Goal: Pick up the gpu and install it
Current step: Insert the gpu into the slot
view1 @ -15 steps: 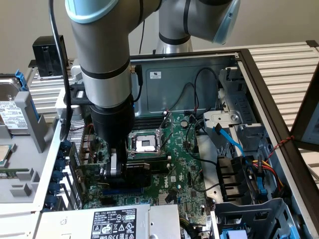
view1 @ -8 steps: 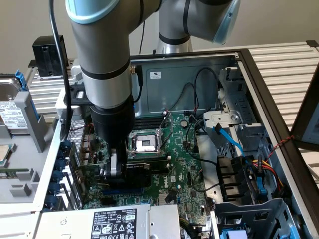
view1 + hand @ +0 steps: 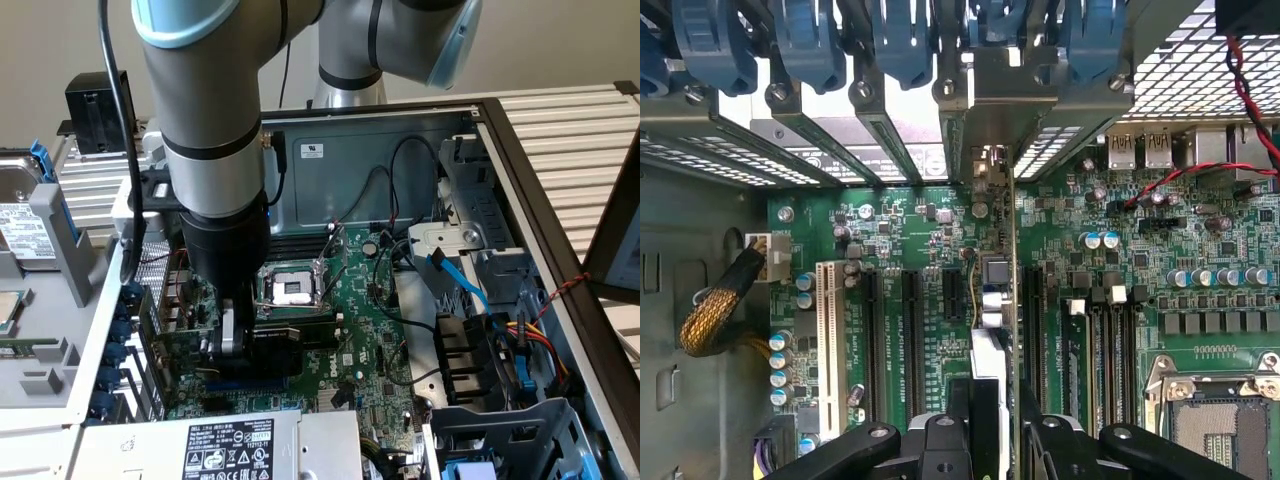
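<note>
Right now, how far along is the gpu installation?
Done: the gpu is picked up; the gripper is shut on it. In hand: it stands on edge over the motherboard, in line with its slots. Left: I cannot tell whether it is seated, and the gripper has not let go.

A: Occluded?
B: Arm [image 3: 205, 150] blocks part of motherboard [image 3: 370, 330]. The gpu [image 3: 995, 280] is edge-on, its faces hidden.
A: Cropped?
B: Gripper [image 3: 995, 425] cut by frame edge. White label [image 3: 225, 450] print too small.
</note>
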